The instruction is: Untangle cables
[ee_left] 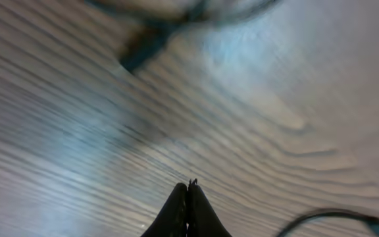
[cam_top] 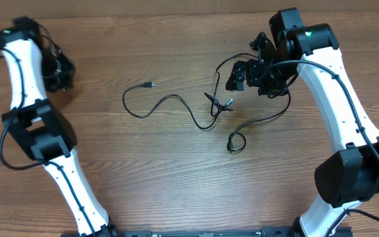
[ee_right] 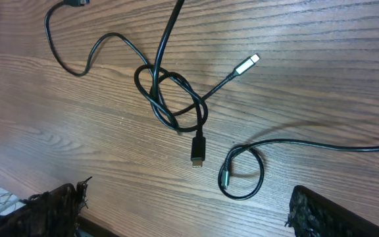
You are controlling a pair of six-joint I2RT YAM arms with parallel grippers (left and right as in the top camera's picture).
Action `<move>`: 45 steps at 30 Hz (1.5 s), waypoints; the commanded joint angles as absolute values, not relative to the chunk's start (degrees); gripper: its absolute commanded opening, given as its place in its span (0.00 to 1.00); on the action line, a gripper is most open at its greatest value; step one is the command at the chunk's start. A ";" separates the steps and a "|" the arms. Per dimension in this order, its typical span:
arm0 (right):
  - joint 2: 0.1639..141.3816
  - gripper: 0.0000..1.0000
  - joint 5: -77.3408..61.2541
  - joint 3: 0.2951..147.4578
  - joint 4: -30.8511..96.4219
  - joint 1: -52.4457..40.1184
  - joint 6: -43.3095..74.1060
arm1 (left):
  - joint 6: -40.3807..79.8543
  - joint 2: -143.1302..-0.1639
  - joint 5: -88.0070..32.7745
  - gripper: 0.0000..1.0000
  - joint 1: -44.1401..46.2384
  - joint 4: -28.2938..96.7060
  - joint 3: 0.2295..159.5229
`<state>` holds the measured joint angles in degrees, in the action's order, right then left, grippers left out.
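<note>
The thin black cables lie mid-table, joined in a loose knot (cam_top: 217, 105) (ee_right: 173, 99). One long strand (cam_top: 170, 99) snakes left to a small plug (cam_top: 151, 85). Another strand curls into a small loop (cam_top: 234, 143) (ee_right: 242, 174) and runs off to the right. Beside the knot lie a silvery plug tip (ee_right: 247, 62) and a black plug (ee_right: 197, 153). My right gripper (cam_top: 249, 66) (ee_right: 186, 197) hovers up and right of the knot, open wide and holding nothing. At the far left, close to another black cable, my left gripper (cam_top: 59, 69) (ee_left: 188, 197) is shut and empty.
Bare wooden tabletop (cam_top: 176, 171) surrounds the cables. Both white arms rise from the front edge at left (cam_top: 64, 171) and right (cam_top: 347, 131). The left wrist view is blurred; a dark cord (ee_left: 328, 216) crosses its lower right corner.
</note>
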<state>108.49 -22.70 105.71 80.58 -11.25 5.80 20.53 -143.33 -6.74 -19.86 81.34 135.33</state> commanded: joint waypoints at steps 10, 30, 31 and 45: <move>107.50 1.00 -22.24 105.69 81.30 -11.20 5.69 | 22.28 -143.15 2.11 0.04 -19.73 65.49 119.07; 107.50 1.00 -22.00 105.69 82.04 -11.20 5.96 | 20.34 -143.15 4.03 0.04 -23.20 41.65 117.12; 107.50 1.00 -21.98 105.69 82.43 -11.20 5.98 | 20.34 -143.15 3.92 0.04 -23.20 39.51 116.51; 107.50 1.00 -21.98 105.69 82.89 -11.20 5.96 | 19.73 -139.98 -9.87 0.04 -23.22 53.04 128.11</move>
